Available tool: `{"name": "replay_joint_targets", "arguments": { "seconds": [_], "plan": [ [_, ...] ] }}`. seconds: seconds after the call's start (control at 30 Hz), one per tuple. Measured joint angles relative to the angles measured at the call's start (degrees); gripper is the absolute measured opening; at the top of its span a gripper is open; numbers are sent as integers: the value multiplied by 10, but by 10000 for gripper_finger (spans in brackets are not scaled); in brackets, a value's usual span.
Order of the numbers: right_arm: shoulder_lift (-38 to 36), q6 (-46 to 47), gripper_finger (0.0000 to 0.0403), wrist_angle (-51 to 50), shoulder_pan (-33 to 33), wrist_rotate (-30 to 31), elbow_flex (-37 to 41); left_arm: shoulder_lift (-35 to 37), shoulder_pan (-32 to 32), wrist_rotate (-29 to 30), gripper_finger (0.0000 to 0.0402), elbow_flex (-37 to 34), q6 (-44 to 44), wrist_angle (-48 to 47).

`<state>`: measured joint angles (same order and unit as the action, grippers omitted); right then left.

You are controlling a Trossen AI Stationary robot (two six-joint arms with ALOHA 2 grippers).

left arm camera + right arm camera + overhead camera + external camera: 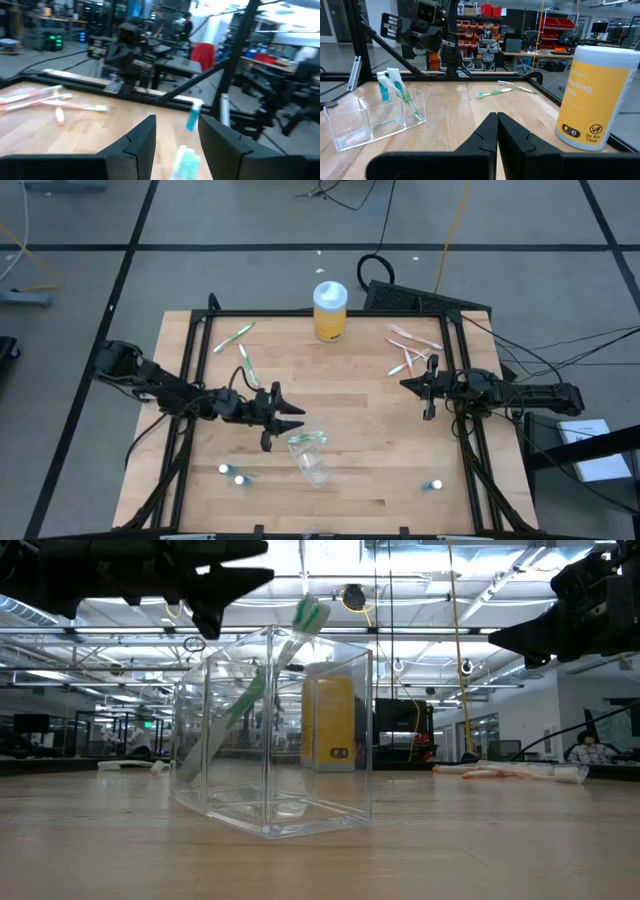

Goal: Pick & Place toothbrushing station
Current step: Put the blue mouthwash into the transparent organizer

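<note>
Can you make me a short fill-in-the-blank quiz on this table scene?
1. The green toothbrush leans inside the clear ____.
2. The yellow jar has a ____ lid.
3. The right gripper has its fingers ____.
4. The left gripper, just above the clear holder, has its fingers ____.

Missing words: holder; white; shut; open

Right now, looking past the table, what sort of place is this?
Probably a robotics lab or workshop: shelves of red parts bins stand behind, a person sits at a far desk, and cables trail over the tiled floor.
</note>
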<state>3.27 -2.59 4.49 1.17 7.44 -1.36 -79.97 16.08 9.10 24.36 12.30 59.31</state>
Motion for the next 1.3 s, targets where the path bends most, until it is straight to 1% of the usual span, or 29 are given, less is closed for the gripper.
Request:
{"name": "replay_joint_targets", "arguments": {
  "seconds": [0.07, 0.17, 0.27, 0.4, 0.5, 0.63, 0.7, 0.8, 0.9, 0.97, 1.13, 1.23, 1.3],
  "plan": [
    [0, 0, 4, 0, 0, 0, 0, 17, 2, -32, 154, 0, 7, -21],
    [0, 0, 4, 0, 0, 0, 0, 46, 12, -75, 154, 0, 40, -76],
    [0, 0, 4, 0, 0, 0, 0, 63, 32, -90, 154, 0, 86, -143],
    [0, 0, 4, 0, 0, 0, 0, 75, 74, -91, 154, 12, 167, -220],
    [0, 0, 4, 0, 0, 0, 0, 77, 106, -92, 154, 64, 214, -345],
    [0, 0, 4, 0, 0, 0, 0, 73, 146, -89, 154, 181, 250, -586],
    [0, 0, 4, 0, 0, 0, 0, 61, 161, -68, 154, 241, 269, -696],
    [0, 0, 4, 0, 0, 0, 0, 47, 187, -14, 154, 307, 313, -841],
    [0, 0, 4, 0, 0, 0, 0, 35, 214, 18, 154, 346, 358, -932],
    [0, 0, 4, 0, 0, 0, 0, 24, 231, 24, 154, 352, 377, -964],
    [0, 0, 4, 1, 0, 0, 0, 13, 272, 2, 154, 353, 411, -961],
    [0, 0, 4, 0, 0, 0, 0, 11, 298, 32, 147, 353, 429, -968],
    [0, 0, 4, 0, 0, 0, 0, 12, 311, 45, 137, 353, 420, -975]
  ]
}}
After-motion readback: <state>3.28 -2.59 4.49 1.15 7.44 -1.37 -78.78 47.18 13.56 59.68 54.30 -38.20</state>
